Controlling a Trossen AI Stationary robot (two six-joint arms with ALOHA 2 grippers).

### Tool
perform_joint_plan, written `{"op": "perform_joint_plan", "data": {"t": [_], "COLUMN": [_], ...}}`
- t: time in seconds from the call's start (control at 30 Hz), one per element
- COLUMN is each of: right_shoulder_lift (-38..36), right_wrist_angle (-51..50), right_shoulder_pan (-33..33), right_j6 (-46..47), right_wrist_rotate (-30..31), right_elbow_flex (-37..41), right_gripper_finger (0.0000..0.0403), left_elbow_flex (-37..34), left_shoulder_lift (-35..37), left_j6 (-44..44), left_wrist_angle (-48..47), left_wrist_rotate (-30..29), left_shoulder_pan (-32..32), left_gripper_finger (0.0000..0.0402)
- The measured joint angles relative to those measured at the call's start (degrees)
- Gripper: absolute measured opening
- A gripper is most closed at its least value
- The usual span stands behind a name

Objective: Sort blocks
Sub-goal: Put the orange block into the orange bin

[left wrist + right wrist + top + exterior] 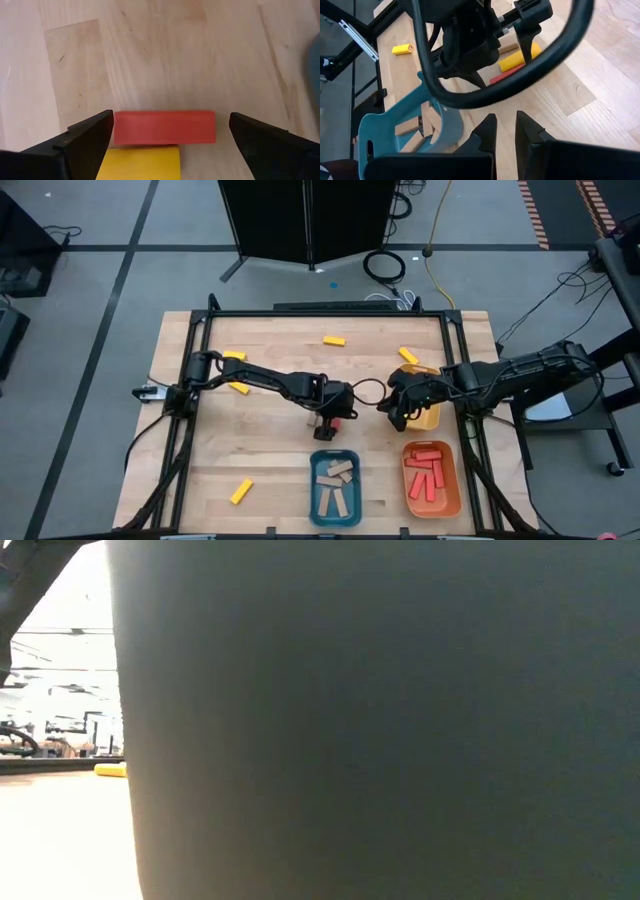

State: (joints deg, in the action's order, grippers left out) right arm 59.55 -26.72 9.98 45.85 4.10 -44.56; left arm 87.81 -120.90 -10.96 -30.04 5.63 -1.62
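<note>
Your left gripper (165, 145) stands with jaws wide apart over the table (165, 55), a red block (165, 127) lying between them untouched beside a yellow block (140, 162), while your right gripper (505, 131) waits closed and empty.

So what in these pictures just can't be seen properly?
- Low view: a dark surface close to the lens blocks nearly everything; only one yellow block peeks out.
- Left wrist view: the yellow block beside the red block is cut off by the edge.
- High view: the yellow tray is mostly hidden under the right gripper.
</note>
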Motion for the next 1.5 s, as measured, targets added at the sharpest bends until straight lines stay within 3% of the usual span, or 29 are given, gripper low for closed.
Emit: {"op": "perform_joint_plan", "data": {"t": [1.23,1.5], "right_shoulder_lift": [0.04,0.04], "right_wrist_angle": [-1.08,-1.09], "right_shoulder_pan": [0.31,0.31], "right_j6": [-1.47,-1.49], "right_wrist_rotate": [-1.44,-1.44], "right_elbow_flex": [-0.02,-0.02], "right_gripper_finger": [0.0000,0.0000], "left_elbow_flex": [0.02,0.02], "left_shoulder_lift": [-3.26,-3.23], "left_j6": [6.14,6.16], "left_wrist_angle": [0.30,0.15], "left_wrist_rotate": [-1.38,-1.57], "left_shoulder_pan": [-0.79,-0.77], "left_gripper_finger": [0.0393,0.0344]}}
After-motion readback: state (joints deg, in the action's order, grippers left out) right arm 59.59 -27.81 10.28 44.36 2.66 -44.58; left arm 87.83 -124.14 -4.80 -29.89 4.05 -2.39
